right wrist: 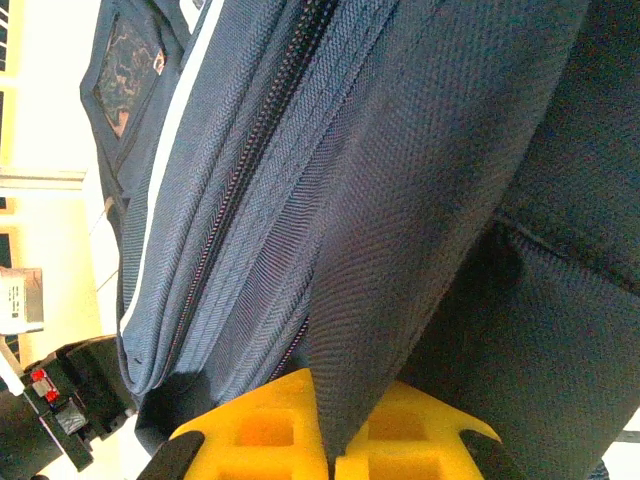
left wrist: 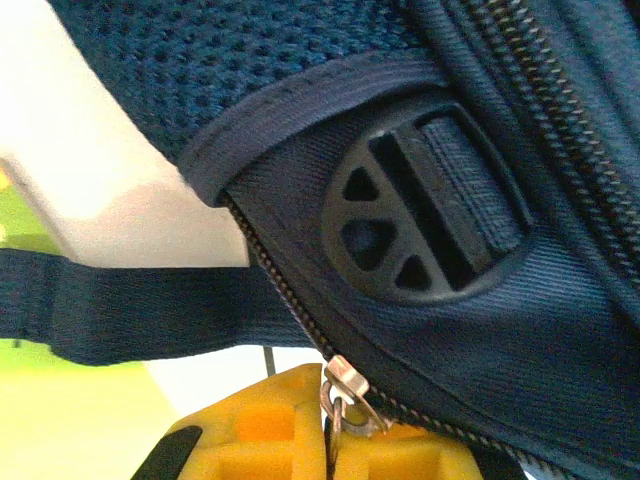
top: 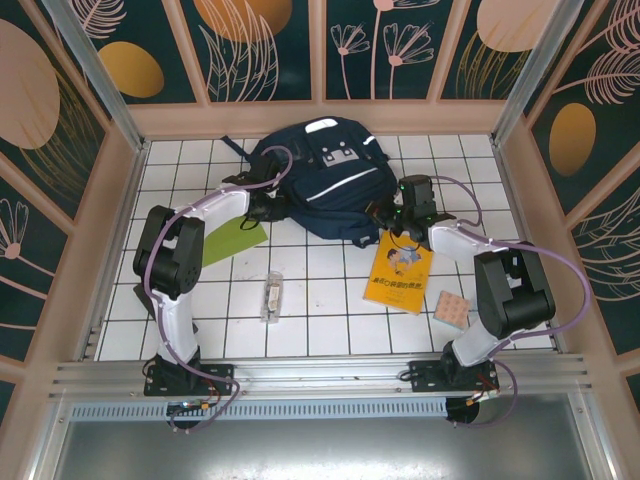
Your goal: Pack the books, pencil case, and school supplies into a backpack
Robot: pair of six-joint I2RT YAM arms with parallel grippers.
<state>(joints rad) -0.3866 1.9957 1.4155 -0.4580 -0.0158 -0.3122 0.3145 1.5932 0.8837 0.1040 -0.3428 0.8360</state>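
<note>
The left claw (left wrist: 330, 445) pinches the zipper pull (left wrist: 342, 392) while the right claw (right wrist: 325, 440) clamps a fold of the backpack (top: 330, 185), likely bracing it for unzipping.

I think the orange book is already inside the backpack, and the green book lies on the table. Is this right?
Not quite. The orange book lies on the table too, beside the backpack, as the top view shows.

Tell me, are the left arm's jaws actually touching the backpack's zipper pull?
Touching. The left wrist view shows the metal zipper pull pinched between the left jaws, which are shut on it with no gap.
</note>
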